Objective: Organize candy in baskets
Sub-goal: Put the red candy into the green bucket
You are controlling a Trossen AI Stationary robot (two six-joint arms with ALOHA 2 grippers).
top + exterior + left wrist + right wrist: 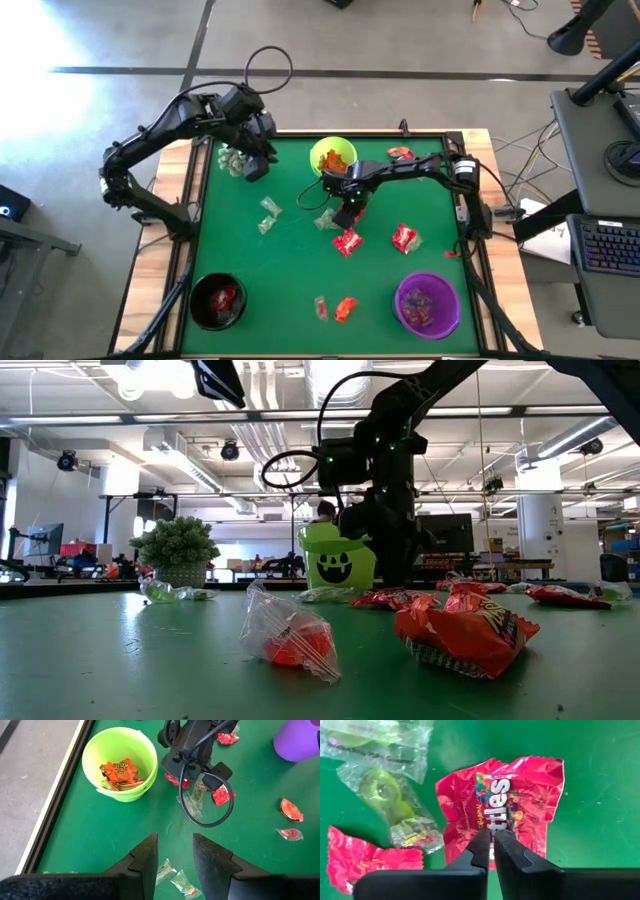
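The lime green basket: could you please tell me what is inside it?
The lime green basket holds orange-wrapped candy; anything beneath those wrappers is hidden.

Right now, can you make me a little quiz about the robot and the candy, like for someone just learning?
1. True or false: the right gripper is shut on a red Skittles packet.
2. Which basket holds orange wrappers: A lime green basket, B purple basket, C black basket?
3. Fill in: the left gripper hovers with its jaws ____.

Key: 1 true. 2 A. 3 open.
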